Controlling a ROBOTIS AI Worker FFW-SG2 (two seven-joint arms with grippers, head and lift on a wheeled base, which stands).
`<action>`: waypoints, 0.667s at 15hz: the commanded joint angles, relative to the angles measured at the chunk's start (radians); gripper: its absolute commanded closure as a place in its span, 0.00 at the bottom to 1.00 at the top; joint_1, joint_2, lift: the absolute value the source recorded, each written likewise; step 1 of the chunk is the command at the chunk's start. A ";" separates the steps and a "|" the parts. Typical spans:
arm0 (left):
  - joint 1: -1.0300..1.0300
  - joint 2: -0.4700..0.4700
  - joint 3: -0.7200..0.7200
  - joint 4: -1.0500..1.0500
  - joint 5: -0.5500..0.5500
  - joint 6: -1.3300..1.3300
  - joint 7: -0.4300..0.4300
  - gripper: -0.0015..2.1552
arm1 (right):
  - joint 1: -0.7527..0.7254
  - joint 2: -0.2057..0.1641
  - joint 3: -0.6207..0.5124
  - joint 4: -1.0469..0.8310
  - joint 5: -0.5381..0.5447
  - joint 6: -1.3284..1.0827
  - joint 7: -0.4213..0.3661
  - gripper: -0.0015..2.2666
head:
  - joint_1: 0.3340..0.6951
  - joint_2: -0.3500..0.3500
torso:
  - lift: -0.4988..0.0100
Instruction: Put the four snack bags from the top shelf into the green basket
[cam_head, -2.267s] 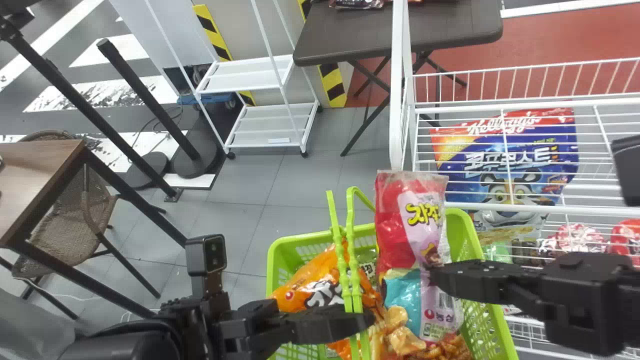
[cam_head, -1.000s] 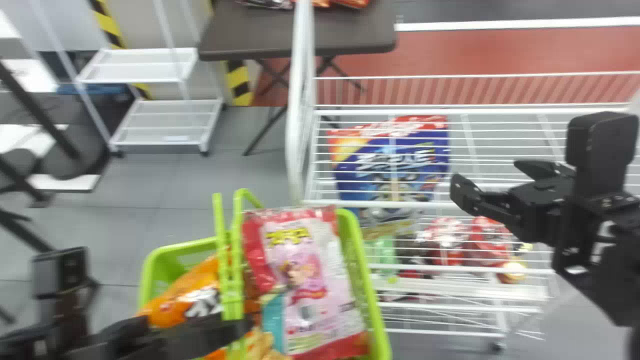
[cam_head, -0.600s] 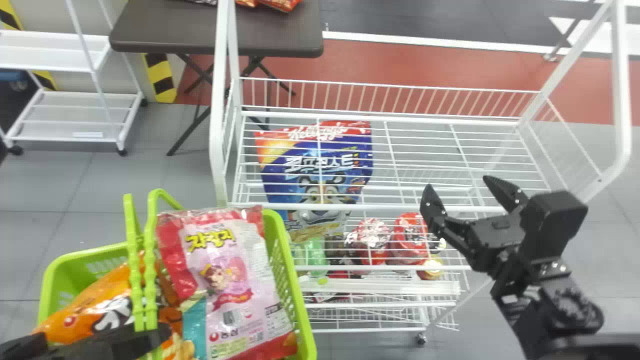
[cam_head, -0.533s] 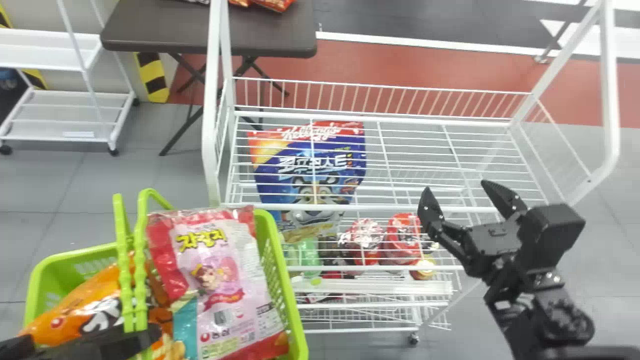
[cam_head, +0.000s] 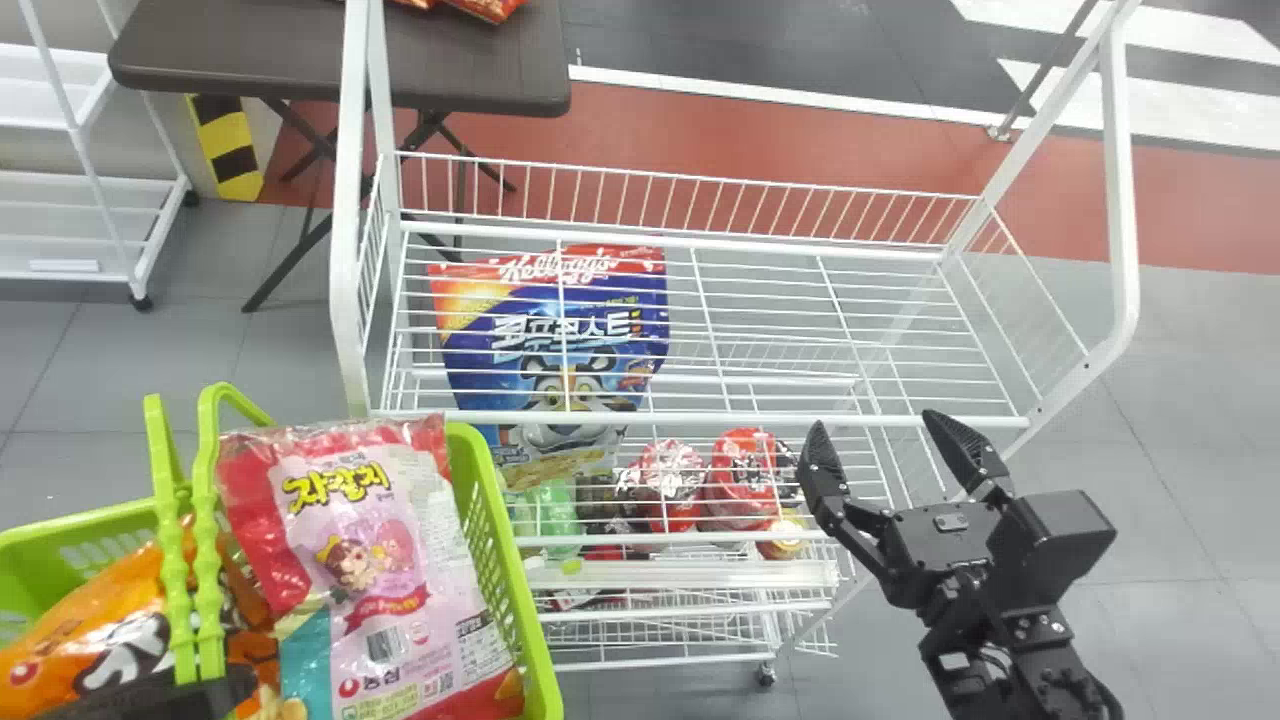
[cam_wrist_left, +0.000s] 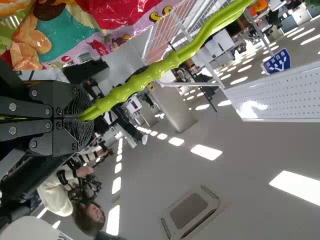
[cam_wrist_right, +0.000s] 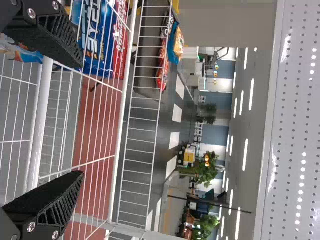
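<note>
A: Quick one, biggest first. Shelf?
B: White wire top shelf (cam_head: 700, 418). Right gripper (cam_head: 874, 420) is at its front rail, fingers spread, nothing between them. Contact with the rail? Can't tell.
A: Basket?
B: Green basket (cam_head: 518, 570), well off to the right gripper's left. Left gripper (cam_wrist_left: 87, 118) is clenched on its handle (cam_wrist_left: 170, 62).
A: Snack bags?
B: Pink-and-red bag (cam_head: 380, 560) is uppermost in the basket, to the left gripper's right. Orange bag (cam_head: 110, 630) is in there too, right by the left gripper. More packaging peeks out between; can't confirm four.
A: Blue bag (cam_head: 555, 340)?
B: Below the top shelf's wires, left of the right gripper. Probably not a target.
A: Handling?
B: Bags look light and puffy, slick film, crumbly contents. Soft middle would squash and crush the snacks; I'd pinch the flat crimped end, gently. Pink one leans high near the rim, might slide if the basket tips.
A: Handle?
B: Thin, knobbly, bendy plastic, I'd guess. Loaded basket could swing, so hold firm, keep level.
A: Stage?
B: Near the end, I'd say. Next, check the count, back the right gripper off the rail, steady the basket.
</note>
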 joint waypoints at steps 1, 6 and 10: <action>0.001 -0.006 0.000 -0.007 -0.004 0.005 -0.011 1.00 | 0.000 0.003 0.012 -0.001 -0.006 -0.001 0.007 0.02 | 1.00 0.17 | 0.97; -0.003 -0.026 -0.001 -0.016 -0.013 0.036 -0.011 1.00 | 0.022 0.003 0.055 -0.024 -0.006 -0.001 0.008 0.02 | 1.00 0.21 | 0.97; 0.003 -0.030 0.003 -0.022 -0.016 0.052 -0.011 1.00 | 0.045 0.003 0.080 -0.046 -0.006 -0.025 0.008 0.03 | 1.00 0.25 | 0.97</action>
